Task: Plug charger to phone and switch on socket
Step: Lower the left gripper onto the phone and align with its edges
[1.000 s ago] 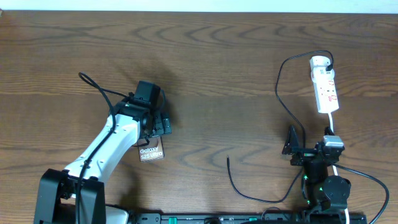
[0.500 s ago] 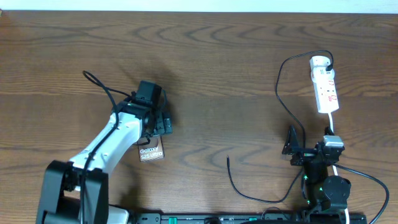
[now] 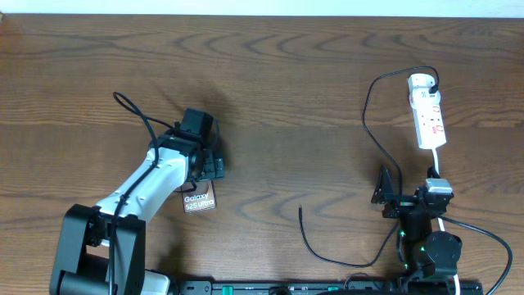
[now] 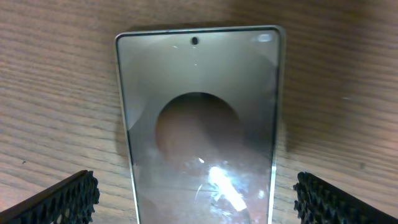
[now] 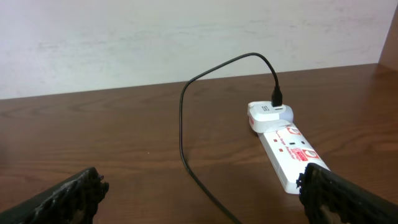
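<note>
The phone point(image 4: 199, 124) lies flat on the wooden table, and its glossy face fills the left wrist view. From overhead only its bronze end with the "Galaxy" lettering point(image 3: 200, 201) shows from under the left arm. My left gripper point(image 4: 199, 208) is open, one finger on each side of the phone, apart from its edges. The charger is a thin black cable point(image 3: 368, 123) that runs from a white adapter point(image 3: 420, 82) in the socket point(image 3: 429, 116) to a loose plug tip point(image 3: 300, 208). My right gripper point(image 3: 385, 191) is open and empty, short of the socket point(image 5: 289, 152).
A white cord point(image 3: 435, 160) leaves the socket's near end toward the right arm's base. The charger cable point(image 5: 183, 124) crosses the table below and ahead of my right gripper. A pale wall stands behind the table's far edge point(image 5: 124, 93).
The left arm has shifted slightly to the right over the phone. The right arm, cable and socket have not moved.
</note>
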Robot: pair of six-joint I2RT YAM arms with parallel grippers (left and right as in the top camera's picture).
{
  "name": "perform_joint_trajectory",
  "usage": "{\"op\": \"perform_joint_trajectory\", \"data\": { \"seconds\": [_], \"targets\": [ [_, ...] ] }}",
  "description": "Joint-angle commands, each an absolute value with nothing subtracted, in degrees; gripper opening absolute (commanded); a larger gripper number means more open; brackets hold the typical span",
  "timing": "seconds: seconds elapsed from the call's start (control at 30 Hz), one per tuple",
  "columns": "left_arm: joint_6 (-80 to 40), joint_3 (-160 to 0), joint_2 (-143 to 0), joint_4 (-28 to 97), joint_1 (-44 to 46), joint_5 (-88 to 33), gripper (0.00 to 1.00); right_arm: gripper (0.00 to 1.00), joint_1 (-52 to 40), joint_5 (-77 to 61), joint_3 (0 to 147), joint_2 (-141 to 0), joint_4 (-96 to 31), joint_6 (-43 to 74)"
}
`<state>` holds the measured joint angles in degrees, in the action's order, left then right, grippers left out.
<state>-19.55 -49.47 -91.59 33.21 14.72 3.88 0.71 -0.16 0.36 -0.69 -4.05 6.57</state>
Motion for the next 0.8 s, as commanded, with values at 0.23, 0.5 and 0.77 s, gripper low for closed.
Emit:
{"op": "perform_joint_trajectory", "data": {
  "seconds": [0.23, 0.5, 0.77],
  "targets": [
    [-17.7, -47.4, -91.7, 32.0, 12.2, 3.6, 0.99, 0.99, 0.3, 0.1, 0.3, -0.4, -4.3, 6.8],
    [-16.1, -47.1, -91.7, 31.1, 12.2, 0.6, 0.99, 0.99, 0.3, 0.1, 0.3, -0.4, -4.3, 6.8],
    [-16.1, -47.0, -92.7, 31.0, 12.2, 0.4, 0.99, 0.99, 0.3, 0.1, 0.3, -0.4, -4.3, 6.8]
  ]
}}
